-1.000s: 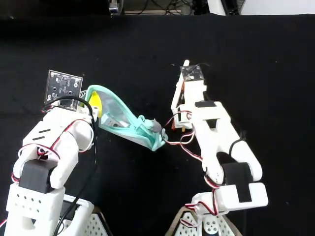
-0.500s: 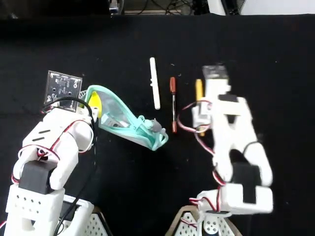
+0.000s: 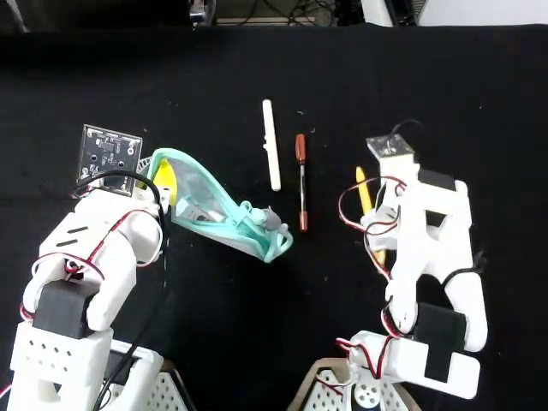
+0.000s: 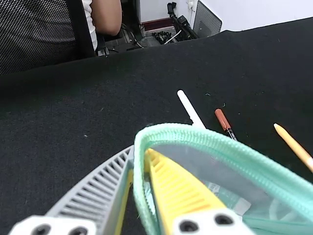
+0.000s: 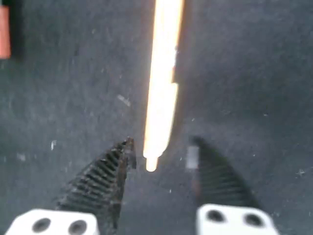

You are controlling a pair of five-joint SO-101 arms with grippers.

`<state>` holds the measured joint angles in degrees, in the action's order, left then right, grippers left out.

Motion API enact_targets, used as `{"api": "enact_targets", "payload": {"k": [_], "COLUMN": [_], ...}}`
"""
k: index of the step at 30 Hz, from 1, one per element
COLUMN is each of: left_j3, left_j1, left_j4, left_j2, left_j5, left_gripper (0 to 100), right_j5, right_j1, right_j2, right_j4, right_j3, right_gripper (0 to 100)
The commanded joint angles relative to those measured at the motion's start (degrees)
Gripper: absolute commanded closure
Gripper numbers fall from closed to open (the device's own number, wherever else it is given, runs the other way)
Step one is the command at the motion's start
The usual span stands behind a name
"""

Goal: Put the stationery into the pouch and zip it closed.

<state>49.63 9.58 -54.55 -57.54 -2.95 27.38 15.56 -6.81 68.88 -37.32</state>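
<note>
As right gripper (image 5: 160, 147) gapes, pen (image 5: 164, 73) tip between

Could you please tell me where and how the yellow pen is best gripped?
I'd grip the yellow pen across its slim barrel, a little up from the end, coming straight down: it lies flat on the table, and the open right gripper straddles that end.

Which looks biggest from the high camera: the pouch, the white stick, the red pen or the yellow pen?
1. pouch
2. red pen and white stick: about alike, no ranking
The yellow pen is partly hidden under the right arm, so unsure.
</note>
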Motion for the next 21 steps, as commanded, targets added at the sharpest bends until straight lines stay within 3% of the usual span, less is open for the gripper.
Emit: {"api": "enact_targets", "payload": {"k": [1, 6, 11, 21], "left_j3": [9.36, 9.36, 9.36, 9.27], "left_j1": [1.63, 1.63, 1.63, 1.63], "left_j4": [-0.70, -0.62, -0.79, -0.79], "left_j2": [1.58, 1.58, 1.58, 1.58], "left_j5": [0.00, 0.00, 0.00, 0.00], "left_gripper": [97, 97, 97, 97], "right_j5": [1.58, -4.92, -5.71, -4.31], "right_j1": [-2.73, -8.09, -9.14, -6.42], "right_j2": [-2.59, -0.84, 9.45, 33.71], "right_j4": [1.76, -3.43, -10.37, -5.98], "right_j3": [4.79, 12.26, 19.30, 40.04], "right_gripper": [75.5, 80.2, 80.4, 80.5]}}
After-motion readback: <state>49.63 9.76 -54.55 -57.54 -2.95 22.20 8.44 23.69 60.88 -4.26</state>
